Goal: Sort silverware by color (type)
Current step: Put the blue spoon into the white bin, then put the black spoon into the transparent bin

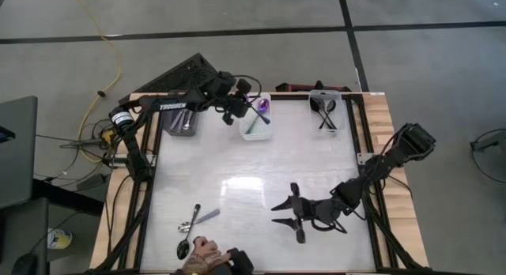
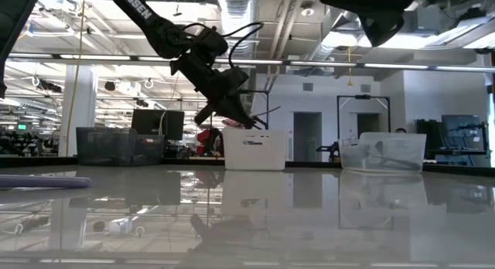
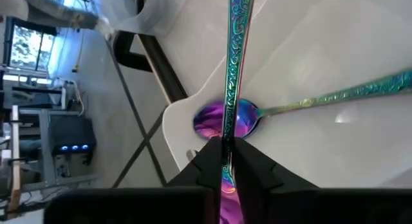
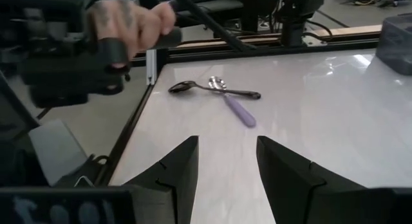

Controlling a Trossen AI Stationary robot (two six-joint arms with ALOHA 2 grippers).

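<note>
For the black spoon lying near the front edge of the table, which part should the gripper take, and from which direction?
Probably grip the black spoon at mid-handle, from straight above, fingers across it: it lies flat, its bowl near a person's hand, its handle crossing the lilac-handled spoon. The open right gripper is nearest.

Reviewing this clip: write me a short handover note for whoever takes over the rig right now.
Left gripper: shut on an iridescent spoon, held over the middle white bin, where another iridescent spoon already lies.
Right gripper: open, empty, raised over the table's near half.
Done: black spoons in the right-hand bin; something silver in the dark left-hand bin.
Left: release the held spoon; sort the two loose spoons near the front edge, beside a person's hand.
</note>
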